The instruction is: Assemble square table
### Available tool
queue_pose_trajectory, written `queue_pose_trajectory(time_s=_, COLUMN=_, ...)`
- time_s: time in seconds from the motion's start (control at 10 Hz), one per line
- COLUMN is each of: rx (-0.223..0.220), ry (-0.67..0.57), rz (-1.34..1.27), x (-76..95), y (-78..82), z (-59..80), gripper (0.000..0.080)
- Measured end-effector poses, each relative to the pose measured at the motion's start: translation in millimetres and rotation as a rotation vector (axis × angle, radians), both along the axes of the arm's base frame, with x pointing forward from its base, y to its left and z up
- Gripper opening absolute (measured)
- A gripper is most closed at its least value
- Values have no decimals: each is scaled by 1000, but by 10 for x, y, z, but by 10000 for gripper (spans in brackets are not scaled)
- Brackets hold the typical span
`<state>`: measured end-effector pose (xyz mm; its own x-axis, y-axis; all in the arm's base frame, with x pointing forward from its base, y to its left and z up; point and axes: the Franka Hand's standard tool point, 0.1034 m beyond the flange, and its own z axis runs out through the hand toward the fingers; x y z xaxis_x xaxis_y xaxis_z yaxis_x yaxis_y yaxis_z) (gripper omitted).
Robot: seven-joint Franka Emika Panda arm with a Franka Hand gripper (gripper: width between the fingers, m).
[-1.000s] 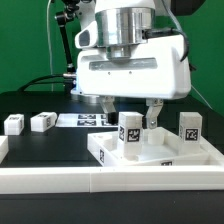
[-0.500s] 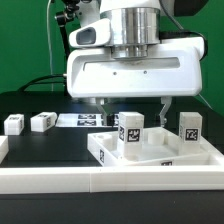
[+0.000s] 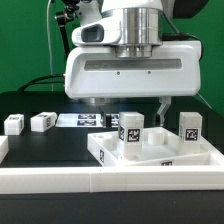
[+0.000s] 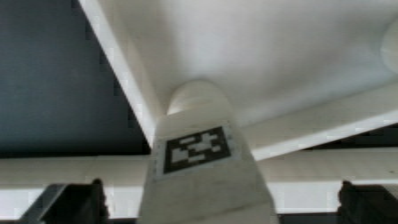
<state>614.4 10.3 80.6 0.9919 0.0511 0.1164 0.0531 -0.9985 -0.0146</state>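
Jaws wide apart, holding nothing. Gripper (image 3: pixel 134 107) hangs at 12 o'clock in the exterior view, straight above the mid leg (image 3: pixel 130 133). One finger (image 3: pixel 165 108) shows at that leg's 2 o'clock. In the wrist view the mid leg (image 4: pixel 199 150) sits between the two fingers (image 4: pixel 68 200), with a gap on each side and no contact; its tag faces the camera.

Slab (image 3: pixel 140 160) lies at 5 o'clock in the exterior view, rim up, on the black table (image 3: pixel 50 145). Mid leg stands upright on the slab toward its 9 o'clock side. End leg (image 3: pixel 191 127) is upright too, toward the slab's 2 o'clock corner, apart from the mid leg. Cannot tell if either leg is fixed in.

Loose leg (image 3: pixel 13 124) and other loose leg (image 3: pixel 42 121) lie on the table at 9 o'clock, near each other, not touching, well apart from the slab. Marker board (image 3: pixel 80 119) lies flat on the table at the slab's 10 o'clock. White wall (image 3: pixel 60 182) runs across at 6 o'clock, just in front of the slab.
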Motion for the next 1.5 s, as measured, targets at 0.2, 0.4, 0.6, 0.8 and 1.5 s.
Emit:
queue_pose_trajectory(time_s=0.2, rx=-17, ry=-1, rz=93, x=3, y=-11, z=2, gripper=649)
queue_pose_trajectory(time_s=0.4, rx=-17, ry=-1, rz=92, x=1, y=-12, z=1, gripper=506)
queue_pose_trajectory(time_s=0.6, rx=-17, ry=-1, rz=92, x=1, y=-12, z=1, gripper=369)
queue_pose_trajectory(time_s=0.8, rx=-16, ry=-1, rz=86, x=0, y=-20, z=0, gripper=288)
queue_pose_trajectory(time_s=1.5, rx=59, ry=-29, rz=-360, x=-5, y=-38, z=-11, gripper=288)
